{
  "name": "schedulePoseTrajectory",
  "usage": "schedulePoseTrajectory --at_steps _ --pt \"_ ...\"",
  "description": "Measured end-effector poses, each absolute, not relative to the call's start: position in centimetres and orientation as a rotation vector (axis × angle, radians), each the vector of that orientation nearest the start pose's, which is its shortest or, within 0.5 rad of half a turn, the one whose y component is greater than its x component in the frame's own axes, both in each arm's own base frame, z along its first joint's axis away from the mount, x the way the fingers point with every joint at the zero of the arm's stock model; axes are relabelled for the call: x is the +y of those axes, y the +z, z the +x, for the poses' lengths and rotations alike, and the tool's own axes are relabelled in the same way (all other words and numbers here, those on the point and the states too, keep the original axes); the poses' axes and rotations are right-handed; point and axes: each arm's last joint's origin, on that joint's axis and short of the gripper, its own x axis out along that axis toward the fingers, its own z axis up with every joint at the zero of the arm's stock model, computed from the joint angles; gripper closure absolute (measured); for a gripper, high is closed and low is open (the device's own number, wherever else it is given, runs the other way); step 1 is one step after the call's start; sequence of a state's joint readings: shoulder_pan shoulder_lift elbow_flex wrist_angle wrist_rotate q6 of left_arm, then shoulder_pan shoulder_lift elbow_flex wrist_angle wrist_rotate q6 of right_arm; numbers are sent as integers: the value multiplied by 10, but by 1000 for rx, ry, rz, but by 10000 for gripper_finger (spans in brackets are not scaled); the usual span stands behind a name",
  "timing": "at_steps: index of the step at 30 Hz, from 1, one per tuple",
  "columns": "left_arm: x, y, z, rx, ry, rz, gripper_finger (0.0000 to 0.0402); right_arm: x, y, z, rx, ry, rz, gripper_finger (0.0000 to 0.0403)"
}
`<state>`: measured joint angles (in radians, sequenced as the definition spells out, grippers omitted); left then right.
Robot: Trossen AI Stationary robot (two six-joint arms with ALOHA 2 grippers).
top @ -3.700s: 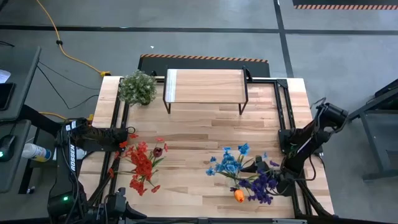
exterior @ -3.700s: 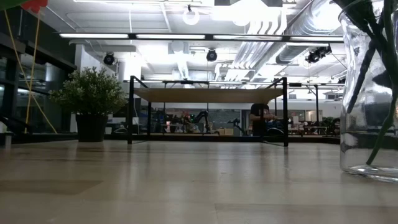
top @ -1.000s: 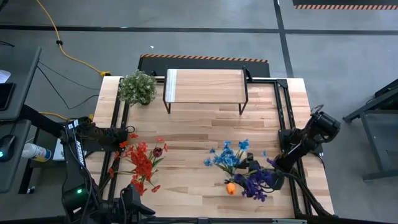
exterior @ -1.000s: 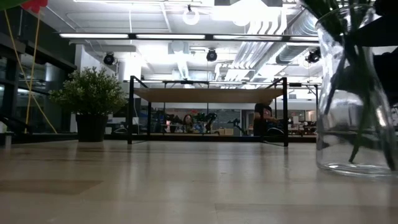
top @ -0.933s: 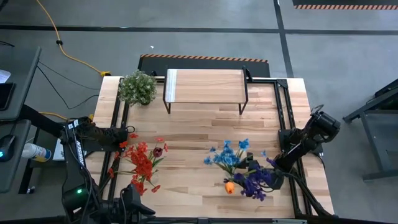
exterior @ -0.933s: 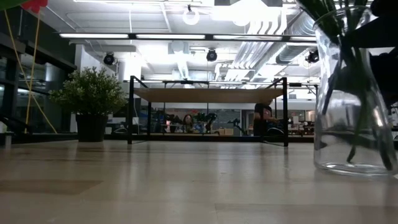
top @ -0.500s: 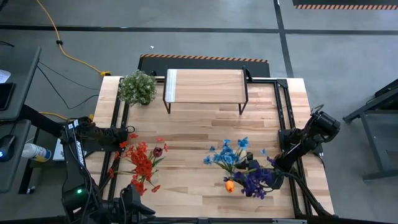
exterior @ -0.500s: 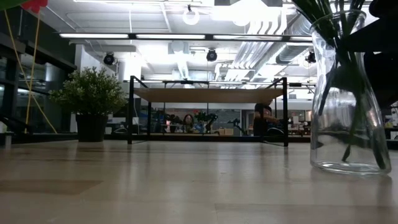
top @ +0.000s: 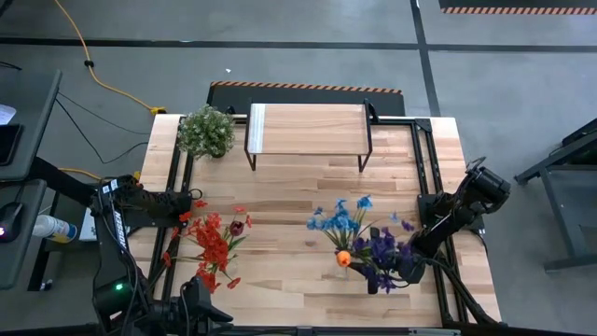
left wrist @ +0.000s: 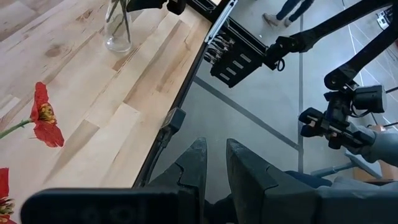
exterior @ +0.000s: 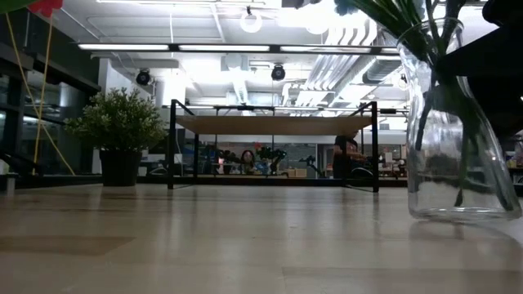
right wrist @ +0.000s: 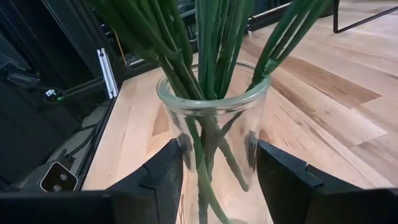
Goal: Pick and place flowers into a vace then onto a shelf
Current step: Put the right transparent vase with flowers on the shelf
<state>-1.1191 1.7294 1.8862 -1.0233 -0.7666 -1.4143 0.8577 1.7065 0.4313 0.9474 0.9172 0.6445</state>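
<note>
right gripper (right wrist: 214,171): fingers straddle the glass vase (right wrist: 211,118), seemingly just touching its sides | flowers (top: 359,238): stems in vase, near table's right front | shelf (top: 308,129): at back | left gripper (left wrist: 211,165): narrow gap, off table's front edge

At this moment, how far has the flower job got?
Done: blue, purple and orange flowers stand in the glass vase. In hand: the right gripper straddles the vase, whether it grips yet is unclear. Left: red flowers stand upright beside the left gripper, and the shelf holds nothing.
</note>
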Motion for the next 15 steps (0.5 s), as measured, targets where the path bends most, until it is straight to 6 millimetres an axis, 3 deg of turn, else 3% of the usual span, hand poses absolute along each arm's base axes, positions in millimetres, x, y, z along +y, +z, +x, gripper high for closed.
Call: schedulePoseTrajectory --at_steps 15 --pt "-308 394 172 603 81 -666 307 185 121 191 167 -145 360 230"
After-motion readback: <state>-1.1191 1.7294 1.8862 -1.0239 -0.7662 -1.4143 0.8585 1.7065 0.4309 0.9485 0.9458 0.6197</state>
